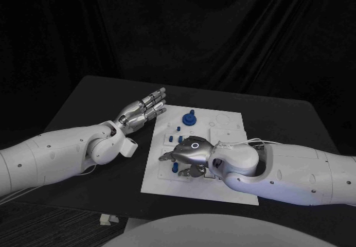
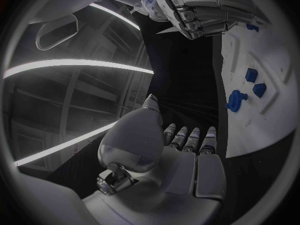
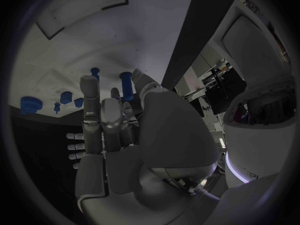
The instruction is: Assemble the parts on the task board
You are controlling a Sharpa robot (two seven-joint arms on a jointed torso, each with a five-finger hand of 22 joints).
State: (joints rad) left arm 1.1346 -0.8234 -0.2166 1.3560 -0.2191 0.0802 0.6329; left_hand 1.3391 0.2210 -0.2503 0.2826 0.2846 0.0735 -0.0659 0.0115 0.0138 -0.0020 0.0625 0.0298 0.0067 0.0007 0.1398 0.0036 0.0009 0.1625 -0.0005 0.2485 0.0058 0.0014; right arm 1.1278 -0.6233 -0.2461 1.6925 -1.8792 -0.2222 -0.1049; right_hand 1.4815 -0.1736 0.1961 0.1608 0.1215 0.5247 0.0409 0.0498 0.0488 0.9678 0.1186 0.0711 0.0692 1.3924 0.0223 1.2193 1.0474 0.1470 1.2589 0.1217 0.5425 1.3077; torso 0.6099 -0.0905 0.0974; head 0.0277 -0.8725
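From the head view I am watching the task board [image 1: 223,180] lying in the middle of the black table [image 1: 82,103]. My right hand [image 1: 189,154] is working low over the board's near half, among the blue parts; whether its fingers are clamped on a part I cannot tell here. A wide, round blue part [image 1: 189,119] is lying flat near the far edge, with small blue pegs [image 1: 176,138] just nearer. My left hand [image 1: 142,110] is hovering beside the board's left edge, fingers straight and slightly apart, holding nothing.

Through the left wrist view I am seeing those fingers [image 2: 187,137] extended toward bare table.

Through the right wrist view, a blue cylindrical part [image 3: 126,85] is showing at my fingertips [image 3: 89,87].

I judge these parts light, rigid and smooth, best pinched around their sides. I am reading no writing anywhere.
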